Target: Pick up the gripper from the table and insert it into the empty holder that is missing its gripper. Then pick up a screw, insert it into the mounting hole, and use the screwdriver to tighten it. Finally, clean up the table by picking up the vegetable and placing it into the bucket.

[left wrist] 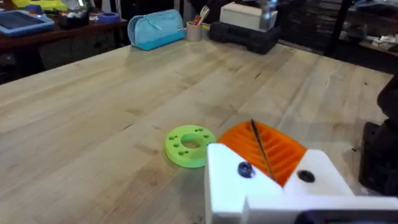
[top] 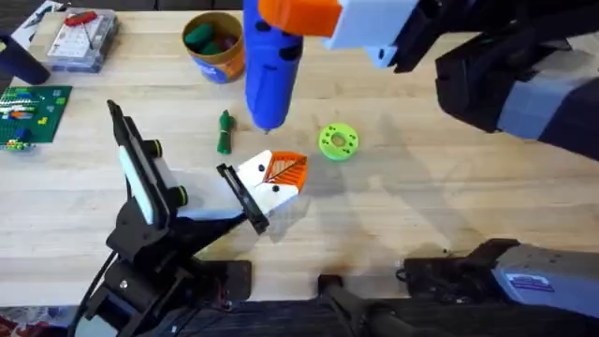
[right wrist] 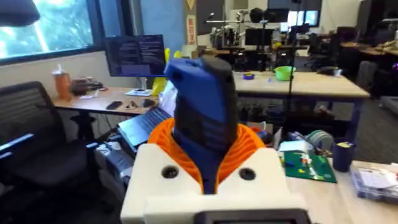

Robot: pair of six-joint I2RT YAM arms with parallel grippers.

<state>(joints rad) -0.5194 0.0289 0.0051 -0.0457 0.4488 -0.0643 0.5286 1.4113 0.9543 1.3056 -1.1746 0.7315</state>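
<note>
Your right gripper (top: 299,19) is clenching the blue screwdriver (top: 271,65) between its orange pads, holding it upright above the table (top: 449,187) with the thin bit pointing down at the white gripper block (top: 273,183). The right wrist view is showing what the overhead cannot: the screwdriver's dark blue body (right wrist: 204,115) wedged between the two ribbed pads, with an office room behind it. The left wrist view is giving you the close look at the joint: the seam between your left gripper's closed fingers is running across the orange ribbed pad (left wrist: 267,149), beside a dark hole in the white block (left wrist: 273,186). Overhead, that block is sitting against the black holder bar (top: 241,197) at the tip of the left arm; your left gripper's fingers are standing closed. The lime-green ring (top: 338,142) is lying just beside the block, the dark green vegetable (top: 225,133) near it on the other side. The orange bucket (top: 215,47) is holding green and red items.
</note>
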